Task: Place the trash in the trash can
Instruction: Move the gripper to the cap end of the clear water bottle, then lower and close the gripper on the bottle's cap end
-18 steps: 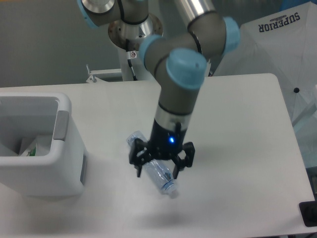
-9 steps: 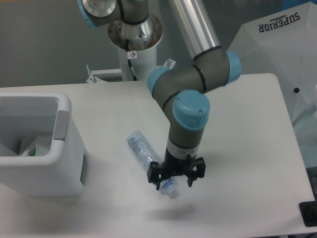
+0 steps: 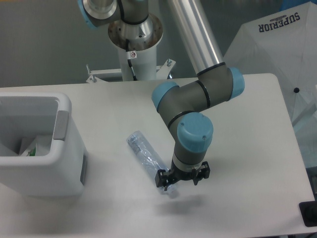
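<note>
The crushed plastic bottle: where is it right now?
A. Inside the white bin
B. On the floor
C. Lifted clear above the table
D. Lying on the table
D: the bottle lies flat on the table, right of the bin, its cap end under the gripper.

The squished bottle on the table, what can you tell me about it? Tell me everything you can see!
The bottle is clear plastic with a bluish tint, crushed and wrinkly. It lies on its side on the white table, slanting from upper left down to lower right. Its lower end is partly hidden under the gripper, but the cap end still shows just below the fingers. Whether the fingers are squeezing it cannot be told. It sits apart from the white trash can on the left.
</note>
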Controlling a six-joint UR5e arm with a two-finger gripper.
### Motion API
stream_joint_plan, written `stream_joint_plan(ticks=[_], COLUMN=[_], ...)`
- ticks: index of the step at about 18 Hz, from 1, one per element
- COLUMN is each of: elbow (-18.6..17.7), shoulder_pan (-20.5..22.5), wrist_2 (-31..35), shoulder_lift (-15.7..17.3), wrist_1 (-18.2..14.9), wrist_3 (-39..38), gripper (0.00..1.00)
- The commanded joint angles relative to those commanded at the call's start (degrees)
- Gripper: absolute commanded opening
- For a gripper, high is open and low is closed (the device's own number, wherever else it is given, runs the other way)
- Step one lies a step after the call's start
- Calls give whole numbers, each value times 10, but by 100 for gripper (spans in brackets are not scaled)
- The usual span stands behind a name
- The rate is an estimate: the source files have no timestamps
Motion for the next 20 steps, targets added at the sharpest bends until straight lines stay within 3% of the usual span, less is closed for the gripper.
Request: stream_joint_plan(ticks=[8, 14, 20], elbow=[53, 52, 53], shoulder_pan=[-1, -9, -22], wrist_2=[21, 21, 21], shoulder_lift=[-42, -50, -61], wrist_1=[-45, -69, -70], wrist_3=[-55, -66, -77], gripper=[100, 100, 100])
